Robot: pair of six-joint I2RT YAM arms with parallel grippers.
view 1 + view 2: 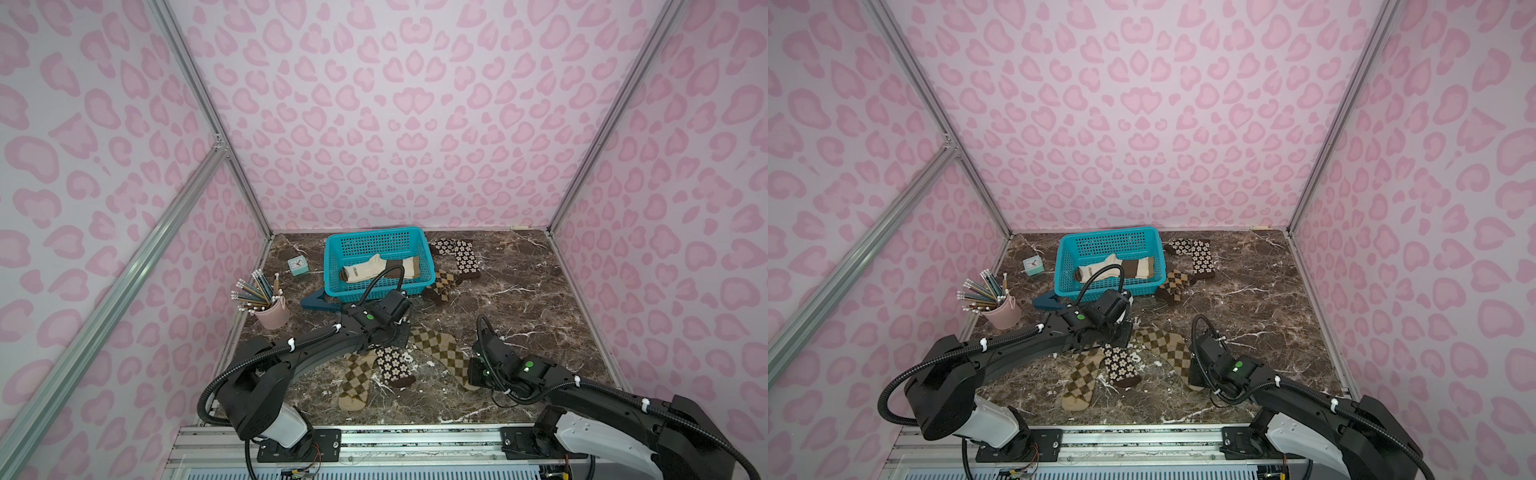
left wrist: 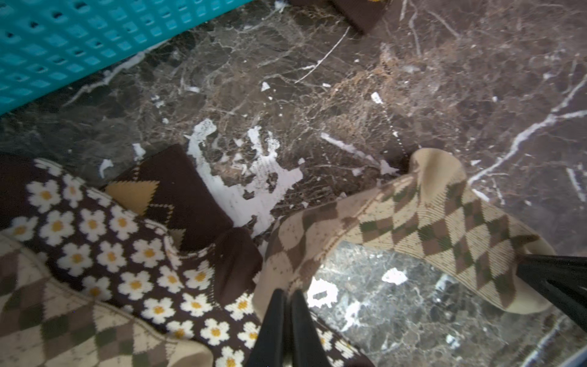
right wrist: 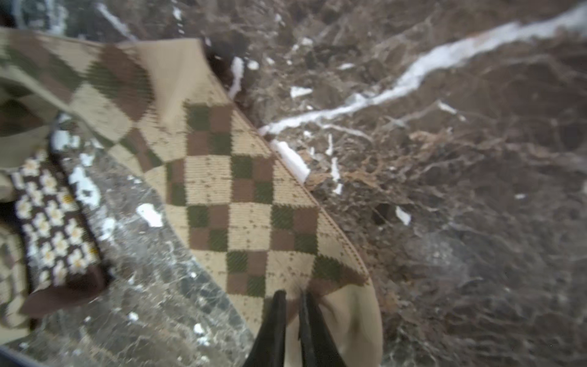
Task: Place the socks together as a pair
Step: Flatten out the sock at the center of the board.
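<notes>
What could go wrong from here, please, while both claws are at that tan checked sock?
1. The right claw pinches the tan checked sock only near its end, so it might slip free.
2. The near flowered sock lies right beside and under the left claw and could get dragged along.

2 high overviews, 2 close wrist views

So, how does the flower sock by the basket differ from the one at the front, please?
The far flower sock lies at the back, right of the blue basket; the near flower sock lies in front, partly under the left arm. The far one is bent into an L; the near one is roughly straight. Only the near one overlaps a tan argyle sock, not the far one. Both are dark brown with cream flowers.
</notes>
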